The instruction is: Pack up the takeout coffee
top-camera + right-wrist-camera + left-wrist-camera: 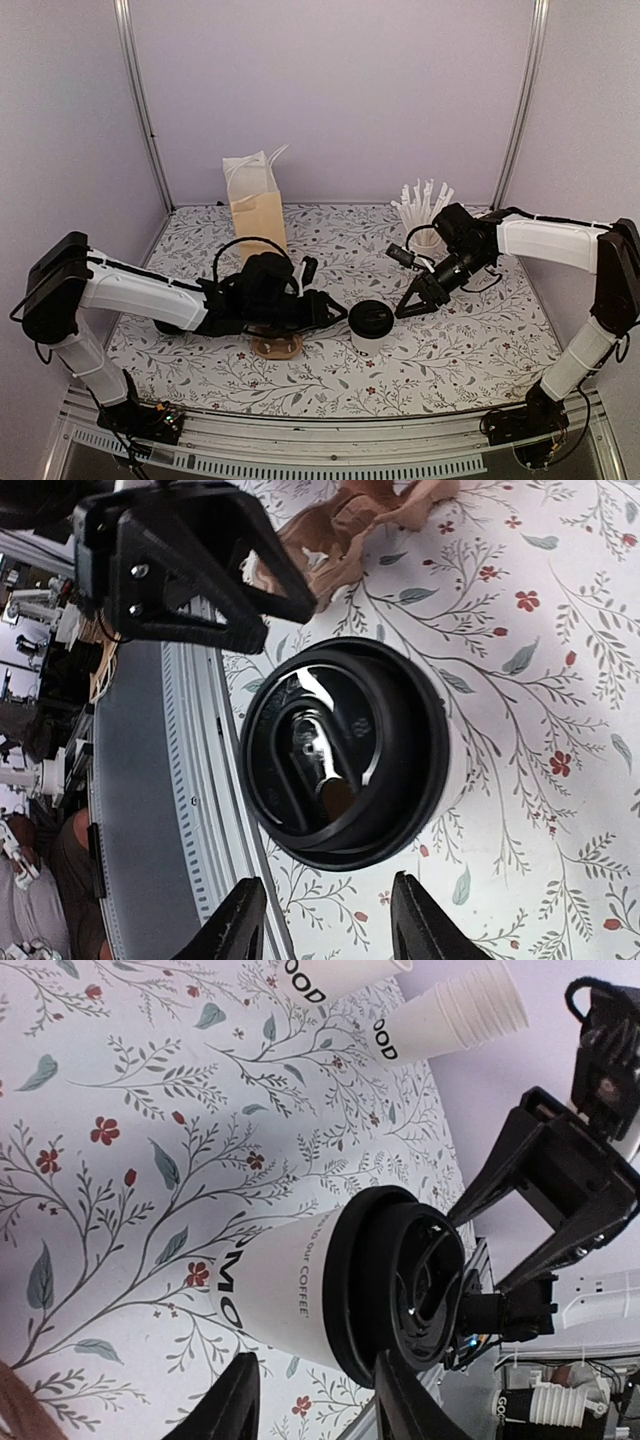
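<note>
Top external view: one lidded coffee cup point(371, 326) stands upright on the flowered table point(480, 350), just below the middle of the frame. The left gripper point(325, 308) is close on its left and the right gripper point(412, 305) close on its right. Both pairs of fingers are spread and pinch nothing. In the wrist views the cup sits just beyond each set of fingertips, not between them.

The step in hand looks like the approach for a pickup; nothing is packed yet, as far as I can see. Next, one gripper probably needs to slide its fingers around the cup wall below the black lid, close gently, and keep the cup upright while the other stays out of the way.

The brown paper bag point(256, 205) stands open in the upper left-centre, well apart from the cup; its inside is hidden. A white cup point(426, 238) in the upper right holds straws. A molded brown cup carrier lies just left of the coffee cup.
</note>
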You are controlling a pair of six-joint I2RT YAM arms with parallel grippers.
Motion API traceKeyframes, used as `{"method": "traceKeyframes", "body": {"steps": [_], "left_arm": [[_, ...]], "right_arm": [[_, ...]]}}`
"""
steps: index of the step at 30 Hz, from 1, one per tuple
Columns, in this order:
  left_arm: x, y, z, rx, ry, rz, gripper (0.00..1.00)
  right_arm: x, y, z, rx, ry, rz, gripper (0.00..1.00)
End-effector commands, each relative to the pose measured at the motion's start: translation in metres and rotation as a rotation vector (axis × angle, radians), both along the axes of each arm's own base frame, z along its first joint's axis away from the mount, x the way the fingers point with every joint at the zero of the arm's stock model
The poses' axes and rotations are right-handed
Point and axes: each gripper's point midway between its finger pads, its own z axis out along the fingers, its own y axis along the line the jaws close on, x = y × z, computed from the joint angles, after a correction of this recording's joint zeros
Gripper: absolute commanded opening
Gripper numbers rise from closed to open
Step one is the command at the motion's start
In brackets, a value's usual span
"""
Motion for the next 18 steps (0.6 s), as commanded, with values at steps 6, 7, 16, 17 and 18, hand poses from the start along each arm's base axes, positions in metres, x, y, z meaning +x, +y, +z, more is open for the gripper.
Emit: {"method": "traceKeyframes", "body": {"steps": [6, 7, 16, 17, 18], "left_arm": [[0.005, -0.017, 0.001, -0.077, 0.026, -0.021, 0.41], [0.005, -0.017, -0.001, -0.077, 0.028, -0.023, 0.41], [0.006, -0.018, -0.012, -0.06, 0.051, -0.027, 0.4], [0.006, -0.017, -0.012, -0.06, 0.054, -0.028, 0.4], [0.006, -0.016, -0.014, -0.056, 0.057, -0.026, 0.4]], "right_arm": [[0.036, -0.007, -0.014, -0.013, 0.061, -0.115, 0.42], [0.035, -0.006, -0.014, -0.008, 0.071, -0.11, 0.42], [0.031, 0.0, -0.021, 0.021, 0.148, -0.077, 0.44], [0.031, 0.0, -0.022, 0.021, 0.154, -0.074, 0.44], [0.031, 0.001, -0.024, 0.022, 0.163, -0.073, 0.44]]}}
